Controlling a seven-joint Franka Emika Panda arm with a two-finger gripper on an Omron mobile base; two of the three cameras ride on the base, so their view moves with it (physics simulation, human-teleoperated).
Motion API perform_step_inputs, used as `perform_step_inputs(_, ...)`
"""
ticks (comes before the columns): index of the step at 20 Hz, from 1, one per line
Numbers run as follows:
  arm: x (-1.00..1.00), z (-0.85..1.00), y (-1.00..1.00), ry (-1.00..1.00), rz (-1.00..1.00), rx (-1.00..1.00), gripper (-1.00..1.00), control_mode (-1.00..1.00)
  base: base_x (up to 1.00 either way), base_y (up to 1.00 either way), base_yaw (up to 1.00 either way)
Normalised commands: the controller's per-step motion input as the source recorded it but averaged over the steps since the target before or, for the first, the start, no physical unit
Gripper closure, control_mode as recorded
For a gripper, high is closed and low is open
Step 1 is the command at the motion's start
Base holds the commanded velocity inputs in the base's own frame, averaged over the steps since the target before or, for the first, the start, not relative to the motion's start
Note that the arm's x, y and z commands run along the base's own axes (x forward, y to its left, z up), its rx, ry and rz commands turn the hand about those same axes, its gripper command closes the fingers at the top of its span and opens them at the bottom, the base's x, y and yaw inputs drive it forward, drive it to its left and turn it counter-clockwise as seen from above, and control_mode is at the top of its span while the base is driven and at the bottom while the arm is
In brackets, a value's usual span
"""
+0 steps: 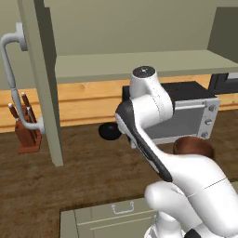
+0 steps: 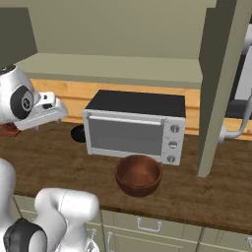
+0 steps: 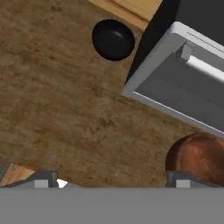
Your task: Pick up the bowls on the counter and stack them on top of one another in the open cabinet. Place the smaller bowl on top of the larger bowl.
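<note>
The smaller bowl (image 3: 113, 39), glossy black, rests on the dark wood counter (image 3: 65, 109) by the orange back panel, left of a toaster oven. It also shows as the black bowl (image 1: 110, 131) (image 2: 78, 133) in both base views. The larger bowl (image 2: 139, 174) (image 1: 193, 148) (image 3: 199, 157), reddish-brown, stands in front of the oven. My gripper (image 3: 113, 181) hangs open above the counter between the two bowls, looking down, with nothing between its fingers. The open cabinet's shelf (image 1: 139, 62) (image 2: 113, 66) runs above the counter and holds nothing.
A silver toaster oven (image 2: 135, 125) (image 1: 190, 114) with a black top stands at the back of the counter. The open cabinet door (image 1: 46, 83) with its grey handle (image 1: 9, 69) hangs at the left. A knife block (image 1: 25, 130) sits beyond it. Drawer fronts (image 2: 147, 229) lie below.
</note>
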Motion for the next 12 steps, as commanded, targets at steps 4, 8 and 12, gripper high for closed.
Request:
perform_step_inputs(4, -0.54, -0.40, 1.00, -0.10, 0.40, -0.33, -1.00, -1.00, 0.00, 0.00, 0.00)
perform_step_inputs(8, -0.01, -0.27, 0.54, -0.03, 0.21, -0.21, -1.00, -1.00, 0.00, 0.00, 0.00)
perform_step_inputs(12, 0.40, -0.14, 0.06, 0.00, 0.01, -0.06, -1.00, -1.00, 0.00, 0.00, 0.00)
